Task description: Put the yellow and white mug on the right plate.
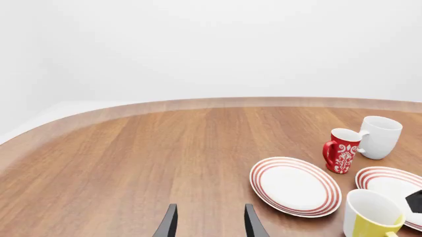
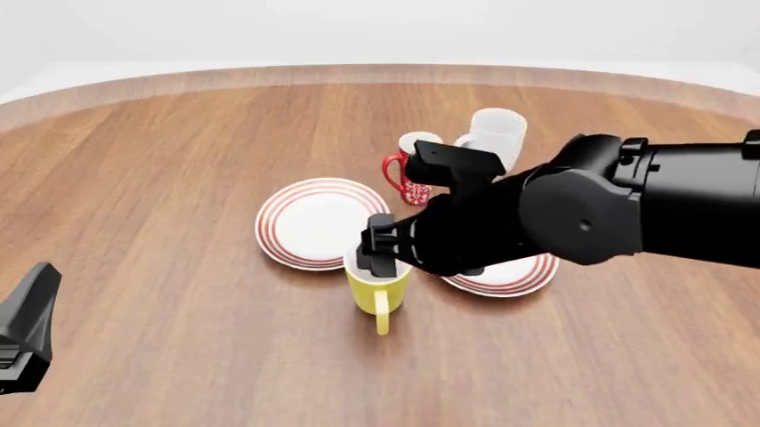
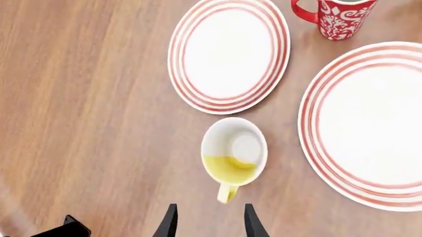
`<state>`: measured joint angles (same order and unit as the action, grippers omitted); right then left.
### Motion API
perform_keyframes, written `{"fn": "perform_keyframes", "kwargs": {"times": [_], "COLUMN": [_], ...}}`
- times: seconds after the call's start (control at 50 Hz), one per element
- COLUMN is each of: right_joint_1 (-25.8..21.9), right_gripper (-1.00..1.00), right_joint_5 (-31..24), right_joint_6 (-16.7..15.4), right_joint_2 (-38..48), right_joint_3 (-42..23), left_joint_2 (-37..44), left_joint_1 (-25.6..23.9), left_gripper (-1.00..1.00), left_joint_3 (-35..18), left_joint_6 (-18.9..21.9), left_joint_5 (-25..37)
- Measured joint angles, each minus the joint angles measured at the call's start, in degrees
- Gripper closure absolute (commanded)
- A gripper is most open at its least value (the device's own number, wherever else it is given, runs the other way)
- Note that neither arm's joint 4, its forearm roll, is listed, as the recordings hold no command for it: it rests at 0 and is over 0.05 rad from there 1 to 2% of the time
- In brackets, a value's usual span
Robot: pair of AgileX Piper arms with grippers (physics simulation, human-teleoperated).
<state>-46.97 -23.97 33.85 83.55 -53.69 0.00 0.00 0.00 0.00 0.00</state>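
Note:
The yellow and white mug [image 2: 377, 294] stands upright on the table, its handle toward the near edge, between and in front of two red-ringed plates. It also shows in the right wrist view [image 3: 234, 150] and the left wrist view [image 1: 369, 215]. The right plate [image 2: 517, 274] lies just right of it, partly hidden by my right arm; it also shows in the right wrist view [image 3: 369, 123]. My right gripper [image 3: 207, 224] is open and empty, hovering above the mug near its handle [image 2: 375, 253]. My left gripper [image 1: 209, 224] is open and empty, far to the near left [image 2: 30, 325].
The left plate [image 2: 311, 222] lies left of the mug. A red patterned mug [image 2: 410, 178] and a taller white mug [image 2: 493, 133] stand behind the plates. The table's curved far edge [image 2: 356, 76] runs across the back.

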Motion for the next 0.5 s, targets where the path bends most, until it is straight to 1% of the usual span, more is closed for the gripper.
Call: {"fn": "perform_keyframes", "kwargs": {"times": [0.5], "right_joint_1": [-1.29], "right_gripper": [-1.00], "right_joint_5": [6.57], "right_joint_6": [2.59], "right_joint_2": [3.69], "right_joint_3": [3.32], "left_joint_2": [0.00], "left_joint_1": [0.00], "left_gripper": [-1.00], "left_joint_3": [0.00], "left_joint_6": [0.00], "left_joint_5": [0.00]}}
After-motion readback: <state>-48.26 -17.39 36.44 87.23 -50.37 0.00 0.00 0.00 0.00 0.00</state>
